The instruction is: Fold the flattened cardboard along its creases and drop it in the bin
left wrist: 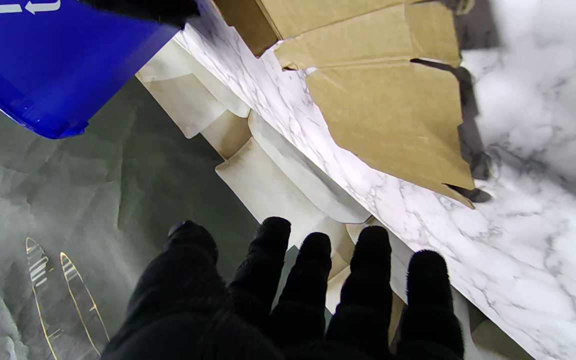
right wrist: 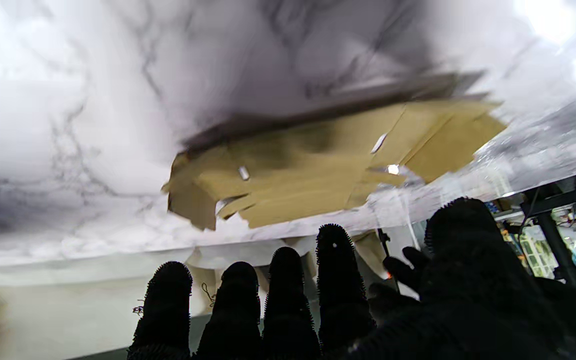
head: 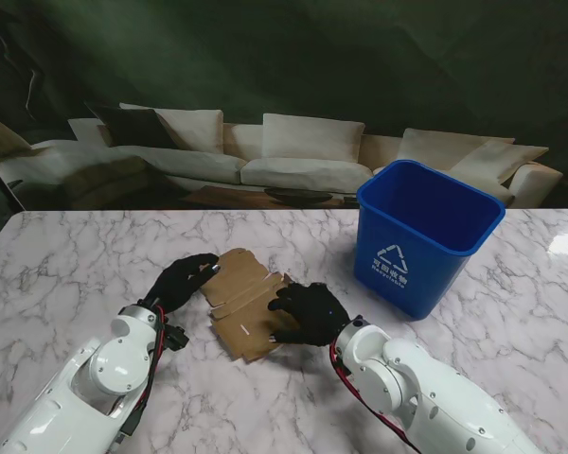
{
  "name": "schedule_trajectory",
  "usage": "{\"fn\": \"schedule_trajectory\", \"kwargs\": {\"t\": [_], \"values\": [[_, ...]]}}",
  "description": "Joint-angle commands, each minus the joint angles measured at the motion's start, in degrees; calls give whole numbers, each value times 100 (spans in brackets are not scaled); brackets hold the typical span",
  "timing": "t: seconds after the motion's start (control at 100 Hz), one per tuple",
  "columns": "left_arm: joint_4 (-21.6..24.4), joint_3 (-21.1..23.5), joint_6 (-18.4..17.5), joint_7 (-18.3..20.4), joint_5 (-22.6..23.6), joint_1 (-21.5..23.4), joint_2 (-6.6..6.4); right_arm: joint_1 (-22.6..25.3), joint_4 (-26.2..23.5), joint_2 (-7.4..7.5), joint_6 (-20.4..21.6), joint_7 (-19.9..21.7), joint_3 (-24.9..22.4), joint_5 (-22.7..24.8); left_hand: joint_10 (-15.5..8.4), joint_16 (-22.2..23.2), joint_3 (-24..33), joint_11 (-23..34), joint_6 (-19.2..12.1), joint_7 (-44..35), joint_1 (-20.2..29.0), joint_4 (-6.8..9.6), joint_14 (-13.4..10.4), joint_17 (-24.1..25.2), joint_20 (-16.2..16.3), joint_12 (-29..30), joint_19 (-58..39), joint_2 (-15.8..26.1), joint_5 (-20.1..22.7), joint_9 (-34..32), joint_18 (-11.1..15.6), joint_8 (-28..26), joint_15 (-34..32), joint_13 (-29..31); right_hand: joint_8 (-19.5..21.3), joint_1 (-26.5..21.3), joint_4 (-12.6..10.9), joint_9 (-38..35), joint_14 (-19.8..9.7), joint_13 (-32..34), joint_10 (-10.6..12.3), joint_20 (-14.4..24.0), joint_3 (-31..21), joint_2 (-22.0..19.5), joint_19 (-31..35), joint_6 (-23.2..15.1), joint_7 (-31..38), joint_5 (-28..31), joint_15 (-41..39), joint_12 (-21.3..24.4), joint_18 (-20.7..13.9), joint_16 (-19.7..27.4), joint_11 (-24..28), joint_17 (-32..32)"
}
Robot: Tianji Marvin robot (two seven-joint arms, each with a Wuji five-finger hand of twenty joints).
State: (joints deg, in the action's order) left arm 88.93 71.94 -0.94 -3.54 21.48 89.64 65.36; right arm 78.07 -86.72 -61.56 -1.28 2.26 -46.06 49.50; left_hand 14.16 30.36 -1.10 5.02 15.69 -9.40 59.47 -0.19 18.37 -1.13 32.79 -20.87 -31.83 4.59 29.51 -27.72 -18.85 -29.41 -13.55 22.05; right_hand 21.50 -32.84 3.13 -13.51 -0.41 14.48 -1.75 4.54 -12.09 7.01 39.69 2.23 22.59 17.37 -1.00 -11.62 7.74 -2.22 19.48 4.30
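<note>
The flattened brown cardboard point(head: 244, 305) lies on the marble table point(head: 66, 270) between my two hands, its flaps partly raised along the creases. My left hand point(head: 183, 279) sits at its left edge with its black-gloved fingers spread, holding nothing. My right hand point(head: 308, 312) hovers over the cardboard's right side and hides that edge. In the left wrist view the cardboard point(left wrist: 393, 115) is apart from the extended left hand point(left wrist: 293, 300). The right wrist view shows the cardboard point(right wrist: 318, 170) beyond the straight fingers of the right hand point(right wrist: 288, 305). The blue bin point(head: 426, 232) stands upright to the right.
The bin point(left wrist: 53, 65) has a white recycling mark on its front and stands close to my right forearm. Beyond the table's far edge hangs a backdrop picturing a sofa point(head: 293, 156). Bare marble stretches to the left and nearer to me.
</note>
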Motion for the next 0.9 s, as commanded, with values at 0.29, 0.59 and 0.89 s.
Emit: {"fn": "schedule_trajectory", "kwargs": {"t": [0.29,0.59,0.89], "values": [[-87,64,101,-43,36,-33,32,-409,359,-24,282,-7,788,-242,14,-8,-94,-66,-79,77,-112,-59,12,23,115,-26,150,324,-102,98,-88,56,126,-76,-274,156,-108,33,-180,-248,-90,-354,122,-246,-390,195,-207,40,243,154,-416,99,-380,89],[-291,53,188,-85,-32,-125,57,-840,776,-55,-51,365,1330,-657,-5,-28,-115,-62,-104,65,-291,-67,-12,46,104,-26,183,349,-77,65,-94,52,158,-91,-365,161,-105,93,-49,-263,-241,-398,121,-317,-362,298,-267,-18,239,167,-360,107,-428,28],[-548,-10,539,-72,24,-282,65,-878,960,-116,-250,305,1436,-840,11,-118,-105,-187,-105,84,-302,-75,-19,16,33,112,316,340,-83,315,-34,67,263,-130,-395,135,-106,102,-30,-274,-281,-370,138,-336,-256,300,-291,1,241,153,-332,110,-400,71]]}}
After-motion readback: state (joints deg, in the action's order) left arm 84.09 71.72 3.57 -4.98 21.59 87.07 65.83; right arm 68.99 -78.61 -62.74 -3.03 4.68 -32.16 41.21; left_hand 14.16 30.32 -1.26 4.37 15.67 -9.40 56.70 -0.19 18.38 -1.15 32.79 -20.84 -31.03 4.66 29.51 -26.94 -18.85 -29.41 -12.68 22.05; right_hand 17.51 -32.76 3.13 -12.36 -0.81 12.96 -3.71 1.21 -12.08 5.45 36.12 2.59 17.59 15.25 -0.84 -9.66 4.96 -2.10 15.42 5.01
